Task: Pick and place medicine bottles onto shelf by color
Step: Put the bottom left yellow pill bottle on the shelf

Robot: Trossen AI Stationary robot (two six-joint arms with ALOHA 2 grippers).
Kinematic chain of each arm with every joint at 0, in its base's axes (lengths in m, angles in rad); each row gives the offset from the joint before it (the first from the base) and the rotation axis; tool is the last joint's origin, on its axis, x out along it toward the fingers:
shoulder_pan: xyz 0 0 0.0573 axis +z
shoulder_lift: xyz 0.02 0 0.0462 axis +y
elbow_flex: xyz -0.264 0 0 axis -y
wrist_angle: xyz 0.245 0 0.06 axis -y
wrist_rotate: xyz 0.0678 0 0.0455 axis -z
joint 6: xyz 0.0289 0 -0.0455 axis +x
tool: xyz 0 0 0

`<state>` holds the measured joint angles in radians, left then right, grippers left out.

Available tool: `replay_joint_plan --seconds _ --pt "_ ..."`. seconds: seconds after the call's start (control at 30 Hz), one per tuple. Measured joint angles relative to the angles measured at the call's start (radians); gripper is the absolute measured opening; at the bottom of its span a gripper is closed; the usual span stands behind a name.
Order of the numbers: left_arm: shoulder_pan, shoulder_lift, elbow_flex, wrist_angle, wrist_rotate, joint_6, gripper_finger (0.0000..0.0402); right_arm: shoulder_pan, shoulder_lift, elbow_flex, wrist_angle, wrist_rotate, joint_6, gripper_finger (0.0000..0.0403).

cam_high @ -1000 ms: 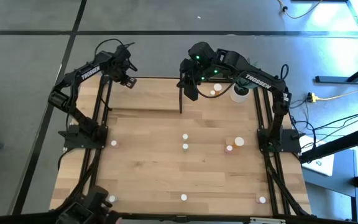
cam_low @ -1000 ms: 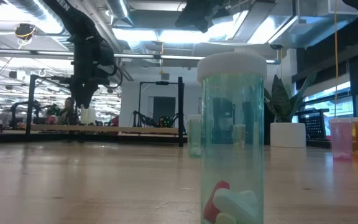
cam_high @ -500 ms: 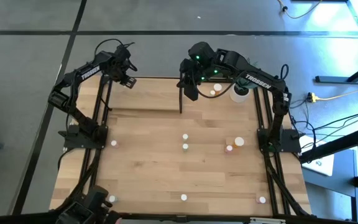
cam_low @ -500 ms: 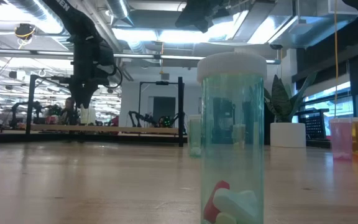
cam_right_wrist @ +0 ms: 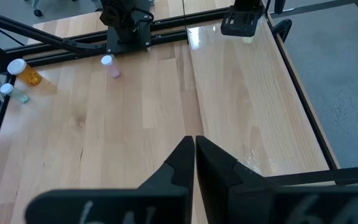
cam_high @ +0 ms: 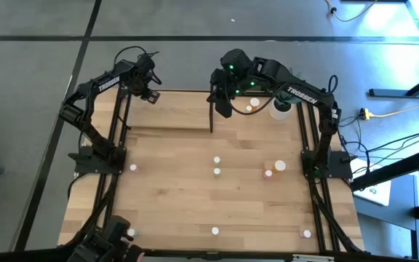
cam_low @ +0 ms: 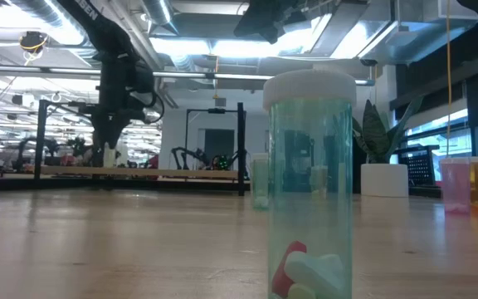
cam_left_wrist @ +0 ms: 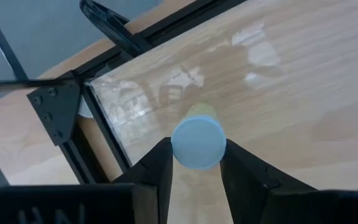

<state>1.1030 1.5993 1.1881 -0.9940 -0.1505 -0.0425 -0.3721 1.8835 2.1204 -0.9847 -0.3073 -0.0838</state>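
Observation:
The shelf (cam_high: 173,113), a pale wood board in a thin black frame, lies along the table's far edge. My left gripper (cam_high: 149,93) points down over the shelf's far left corner (cam_left_wrist: 123,106), shut on a pale medicine bottle with a white cap (cam_left_wrist: 197,142). My right gripper (cam_high: 224,109) hangs shut and empty, raised above the shelf's right end (cam_right_wrist: 247,81). Several more medicine bottles stand upright on the table, among them two at mid table (cam_high: 217,166), an orange one (cam_high: 268,174) and a green one close to the low camera (cam_low: 309,183). My left gripper pinches the bottle between its two fingers (cam_left_wrist: 160,165), one on each side just below the cap (cam_left_wrist: 174,149). The fingers come from above, pointing down. The bottle stands upright in the hold over the shelf board; whether its base touches the board, I cannot tell.
A white plant pot (cam_high: 281,109) and two bottles (cam_high: 252,105) stand at the far right, beside the shelf's upright black end bar (cam_high: 212,109). More bottles stand along the near edge (cam_high: 215,231) and at the left (cam_high: 133,167). Bare wood lies between them.

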Motion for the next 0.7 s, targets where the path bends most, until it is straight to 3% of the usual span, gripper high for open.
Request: replay_joint_plan --seconds 0.33,0.7 --pt "0.0 0.001 0.0 0.004 0.003 -0.024 0.0119 0.0 0.0 0.0 0.0 0.0 -0.001 0.0019" --pt "0.0 0.002 -0.002 0.003 0.006 -0.036 0.0178 0.0 0.0 0.0 0.0 0.0 0.0 0.0019"
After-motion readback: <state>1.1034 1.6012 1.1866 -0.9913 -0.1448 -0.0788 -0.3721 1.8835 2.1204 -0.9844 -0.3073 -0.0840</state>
